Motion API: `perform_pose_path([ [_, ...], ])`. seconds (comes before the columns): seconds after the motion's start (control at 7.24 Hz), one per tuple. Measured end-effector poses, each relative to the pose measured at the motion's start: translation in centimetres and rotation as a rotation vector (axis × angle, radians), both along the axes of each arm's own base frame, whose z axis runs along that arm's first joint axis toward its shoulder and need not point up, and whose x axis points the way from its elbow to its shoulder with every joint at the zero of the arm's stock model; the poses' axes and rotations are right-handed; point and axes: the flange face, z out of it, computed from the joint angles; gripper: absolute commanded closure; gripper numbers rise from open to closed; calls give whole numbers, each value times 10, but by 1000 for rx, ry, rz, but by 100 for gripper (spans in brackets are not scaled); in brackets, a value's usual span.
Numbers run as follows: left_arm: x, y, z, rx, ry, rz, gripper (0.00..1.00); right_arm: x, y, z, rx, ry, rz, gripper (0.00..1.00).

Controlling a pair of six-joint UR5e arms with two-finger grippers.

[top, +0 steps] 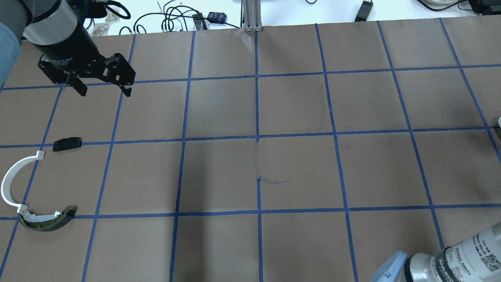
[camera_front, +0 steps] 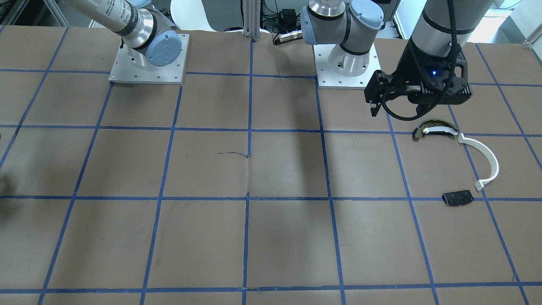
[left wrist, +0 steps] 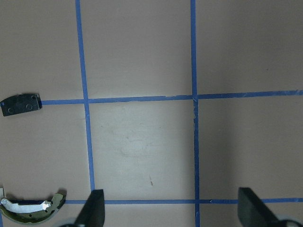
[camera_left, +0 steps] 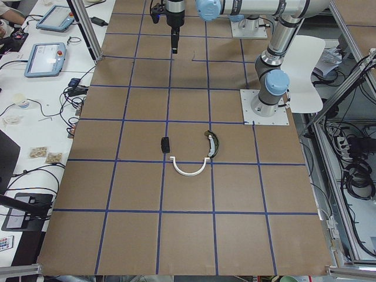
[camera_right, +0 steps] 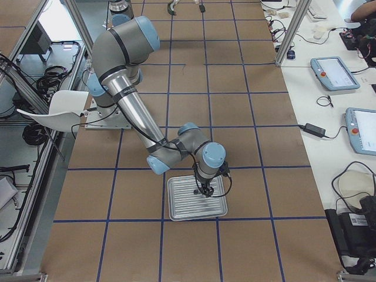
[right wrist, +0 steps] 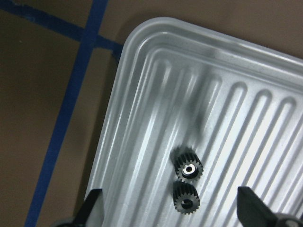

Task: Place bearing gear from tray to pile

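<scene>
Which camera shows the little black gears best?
The right wrist-mounted view: both small black toothed gears lie close-up on the ridged silver metal tray, teeth visible. The exterior right view shows the tray, gears too small to tell. Other views miss them.

Two gears (right wrist: 188, 169), one tray (right wrist: 142, 118), three pile parts (top: 67, 143).

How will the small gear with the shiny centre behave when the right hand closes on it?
Probably stiff and dense for its size: the gear looks like solid dark metal. It seems to lie flat on the ridged tray, so a nudge may slide it along a groove. It appears to touch the second gear, which would likely shift too.
</scene>
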Motion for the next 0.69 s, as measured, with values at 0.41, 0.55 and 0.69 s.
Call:
perform_pose_path([
  [0.41,0,0,0,-1,0,0,0,-2,-5,-8,-35,2,6,22],
  [0.55,0,0,1,-1,0,0,0,-2,-5,-11,-37,1,5,32],
  [0.69,0,0,1,-1,0,0,0,-2,-6,-13,-36,-2,5,38],
])
